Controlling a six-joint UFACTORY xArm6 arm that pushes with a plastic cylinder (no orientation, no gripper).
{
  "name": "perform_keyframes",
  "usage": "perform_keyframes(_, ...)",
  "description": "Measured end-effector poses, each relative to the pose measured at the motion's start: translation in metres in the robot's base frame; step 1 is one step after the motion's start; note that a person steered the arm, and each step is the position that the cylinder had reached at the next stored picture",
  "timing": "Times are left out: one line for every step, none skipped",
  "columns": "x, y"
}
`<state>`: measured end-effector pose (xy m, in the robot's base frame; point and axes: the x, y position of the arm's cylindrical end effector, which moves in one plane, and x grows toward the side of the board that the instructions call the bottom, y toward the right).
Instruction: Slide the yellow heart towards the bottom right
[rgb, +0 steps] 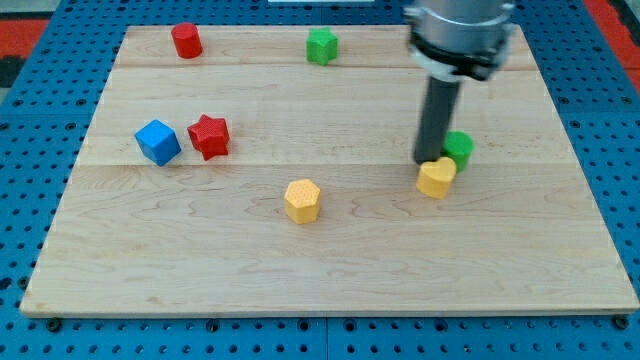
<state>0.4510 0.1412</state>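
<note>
Yellow heart (436, 178): lies right of the board's centre, touching or just beside a green block (460, 148) at its upper right. My tip (427, 160): a bare rod with no fingers to open or close, set at the heart's upper-left edge, apparently in contact. Elsewhere: yellow hexagon (302, 200) at centre-bottom; red star (209, 136) beside blue cube (157, 141) at the view's left; red cylinder (186, 40) and green cube (321, 46) along the top. Risk: an off-centre push may spin the heart aside or drag the green block along.
</note>
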Motion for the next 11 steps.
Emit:
perform_keyframes(0.059, 0.022)
perform_keyframes(0.072, 0.011)
perform_keyframes(0.031, -0.001)
perform_keyframes(0.066, -0.041)
perform_keyframes(0.099, -0.003)
perform_keyframes(0.100, 0.018)
perform_keyframes(0.092, 0.008)
perform_keyframes(0.081, 0.008)
perform_keyframes(0.073, 0.008)
perform_keyframes(0.066, 0.008)
perform_keyframes(0.045, -0.029)
